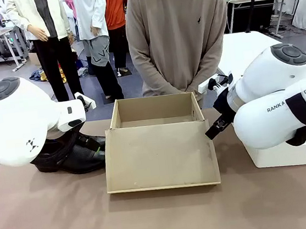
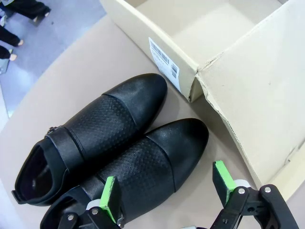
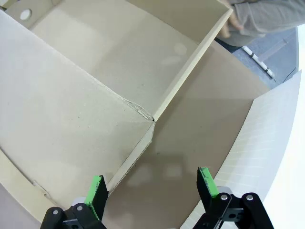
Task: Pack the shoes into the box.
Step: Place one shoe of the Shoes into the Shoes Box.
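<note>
Two black shoes (image 2: 109,129) lie side by side on the brown table, left of the box, toes toward it; in the front view the shoes (image 1: 72,159) show under my left arm. My left gripper (image 2: 167,188) hangs open just above the nearer shoe (image 2: 157,162), green pads on either side of its toe half, touching nothing. The tan cardboard box (image 1: 155,110) stands open at the table's middle, its flap lid (image 1: 161,158) lying flat toward me. My right gripper (image 3: 152,187) is open and empty above the table, beside the box's right corner (image 3: 152,119).
A larger white box (image 1: 290,157) stands on the table at the right, close to my right arm; the white box (image 3: 267,143) also borders the right wrist view. A person (image 1: 180,34) stands behind the tan box with hands (image 3: 233,21) near its far rim.
</note>
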Controlling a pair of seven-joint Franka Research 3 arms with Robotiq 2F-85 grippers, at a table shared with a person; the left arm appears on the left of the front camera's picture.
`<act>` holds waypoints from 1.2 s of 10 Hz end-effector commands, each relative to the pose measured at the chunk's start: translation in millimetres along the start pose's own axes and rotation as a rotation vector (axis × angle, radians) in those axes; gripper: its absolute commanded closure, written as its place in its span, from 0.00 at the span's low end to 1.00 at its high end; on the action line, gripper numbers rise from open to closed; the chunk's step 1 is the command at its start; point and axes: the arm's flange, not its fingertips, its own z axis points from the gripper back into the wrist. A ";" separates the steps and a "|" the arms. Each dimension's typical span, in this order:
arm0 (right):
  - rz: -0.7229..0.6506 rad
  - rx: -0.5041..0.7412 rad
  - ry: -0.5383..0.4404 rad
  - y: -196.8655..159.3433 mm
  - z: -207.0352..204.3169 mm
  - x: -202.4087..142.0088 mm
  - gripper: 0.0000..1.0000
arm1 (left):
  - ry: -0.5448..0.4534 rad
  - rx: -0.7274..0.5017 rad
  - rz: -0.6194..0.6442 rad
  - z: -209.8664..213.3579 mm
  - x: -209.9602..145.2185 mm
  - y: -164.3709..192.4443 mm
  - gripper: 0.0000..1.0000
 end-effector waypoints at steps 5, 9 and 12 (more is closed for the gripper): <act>-0.008 0.025 0.000 -1.9 8.9 4.9 0.00 | -0.004 0.033 -0.013 11.4 5.2 2.6 0.00; -0.007 0.042 -0.028 -12.3 67.5 29.6 0.00 | -0.024 0.059 -0.063 67.9 29.5 11.0 0.00; 0.022 0.039 -0.050 -16.3 106.6 43.2 0.00 | -0.028 0.059 -0.090 109.0 42.9 13.2 0.00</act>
